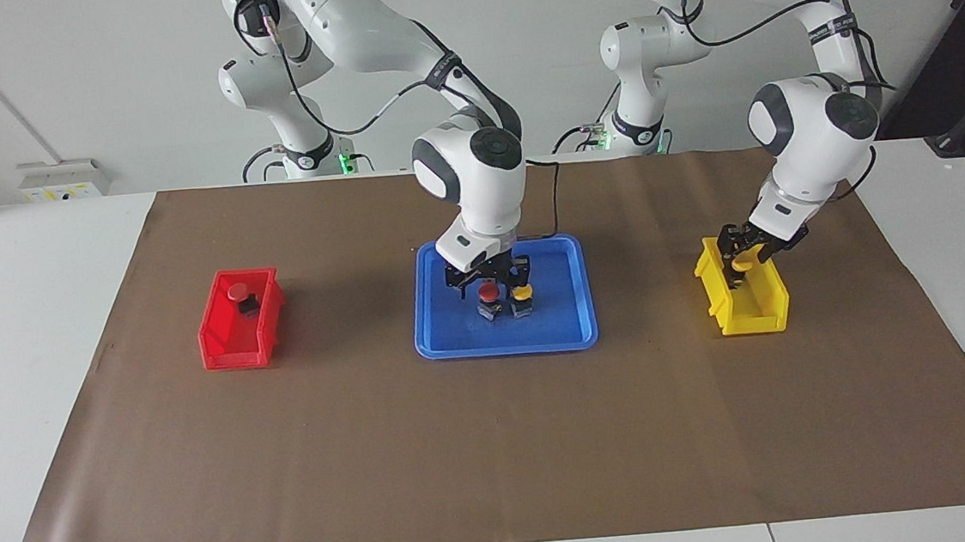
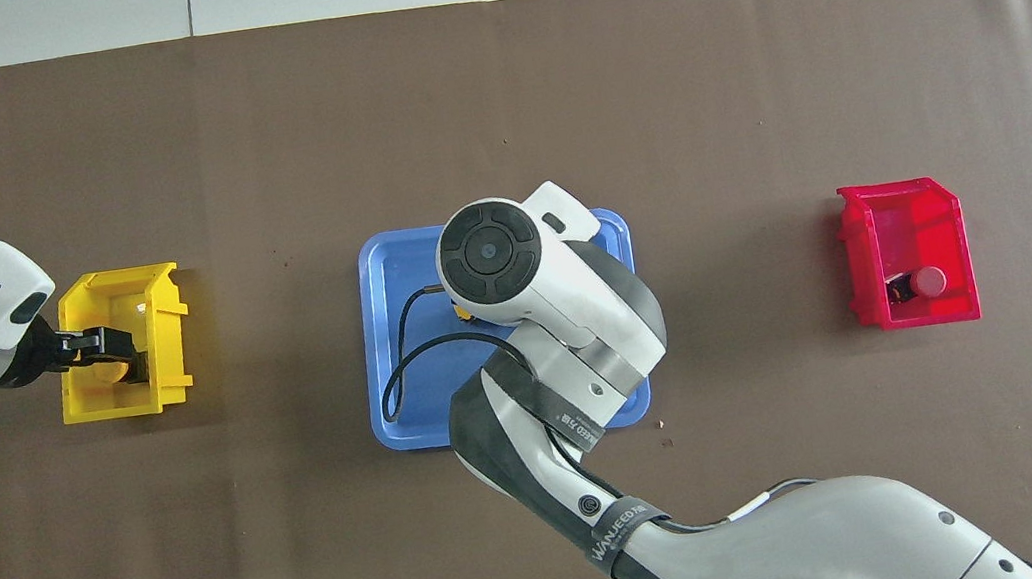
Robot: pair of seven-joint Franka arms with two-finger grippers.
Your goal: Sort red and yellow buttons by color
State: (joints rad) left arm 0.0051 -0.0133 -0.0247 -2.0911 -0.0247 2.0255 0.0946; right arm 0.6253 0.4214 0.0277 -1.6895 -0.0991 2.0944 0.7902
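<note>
tray (image 1: 578, 332): blue | bins: red (image 1: 221, 339), yellow (image 1: 753, 314) | mat (image 1: 496, 442): brown | arms: white

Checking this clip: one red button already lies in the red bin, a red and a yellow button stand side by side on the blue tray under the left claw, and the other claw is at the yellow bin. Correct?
Not quite. The claw over the blue tray is the right claw; the facing view shows its arm comes from the right arm's base. It is above the red button and yellow button. The left claw is at the yellow bin. The red bin does hold a red-capped button.
</note>
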